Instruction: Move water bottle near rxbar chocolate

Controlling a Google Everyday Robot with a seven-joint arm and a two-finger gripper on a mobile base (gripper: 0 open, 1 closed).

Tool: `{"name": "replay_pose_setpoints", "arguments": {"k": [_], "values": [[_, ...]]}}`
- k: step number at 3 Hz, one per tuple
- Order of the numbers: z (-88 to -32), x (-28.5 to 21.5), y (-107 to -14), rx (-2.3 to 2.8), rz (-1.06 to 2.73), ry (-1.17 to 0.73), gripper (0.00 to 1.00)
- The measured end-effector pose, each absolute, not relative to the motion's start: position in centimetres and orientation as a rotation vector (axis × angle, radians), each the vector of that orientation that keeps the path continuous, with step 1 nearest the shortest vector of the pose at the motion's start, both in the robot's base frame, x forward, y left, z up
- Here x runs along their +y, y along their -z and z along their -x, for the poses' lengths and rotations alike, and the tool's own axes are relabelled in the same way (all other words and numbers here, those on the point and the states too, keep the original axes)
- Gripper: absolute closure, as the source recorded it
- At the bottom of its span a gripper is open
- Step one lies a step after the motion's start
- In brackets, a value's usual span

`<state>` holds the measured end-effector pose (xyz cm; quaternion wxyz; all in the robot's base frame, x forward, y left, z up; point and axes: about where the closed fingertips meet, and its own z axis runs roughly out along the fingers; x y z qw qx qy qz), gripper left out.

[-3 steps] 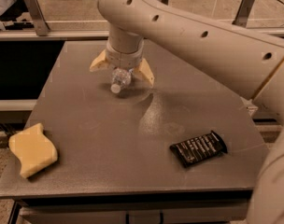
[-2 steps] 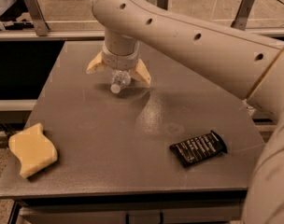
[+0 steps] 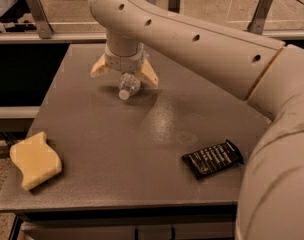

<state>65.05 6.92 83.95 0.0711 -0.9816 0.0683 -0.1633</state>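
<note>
The water bottle (image 3: 128,85) is a small clear bottle lying on the grey table (image 3: 92,134) at the back, its white cap pointing toward the front. My gripper (image 3: 123,72) hangs right over it, open, with one tan finger (image 3: 100,66) to the bottle's left and the other to its right. The bottle's rear part is hidden under the wrist. The rxbar chocolate (image 3: 212,159) is a flat black bar with white lettering, lying at the front right of the table, well apart from the bottle.
A wavy yellow sponge (image 3: 34,159) lies at the front left corner. My large white arm (image 3: 207,49) crosses the right side of the view above the table. A rail with metal posts (image 3: 38,14) runs behind the table.
My gripper and arm have shifted a little to the left over the bottle. The bottle, the bar and the sponge lie where they were.
</note>
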Motion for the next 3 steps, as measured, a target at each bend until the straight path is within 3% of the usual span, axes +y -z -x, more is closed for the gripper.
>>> {"name": "replay_pose_setpoints", "arguments": {"k": [1,2,3], "values": [[-66.02,7.06,-84.22,0.183,2.967,0.537,0.0],[-66.64,6.83,-84.45,0.181,2.971,0.547,0.18],[-66.64,6.83,-84.27,0.18,2.973,0.544,0.42]]}}
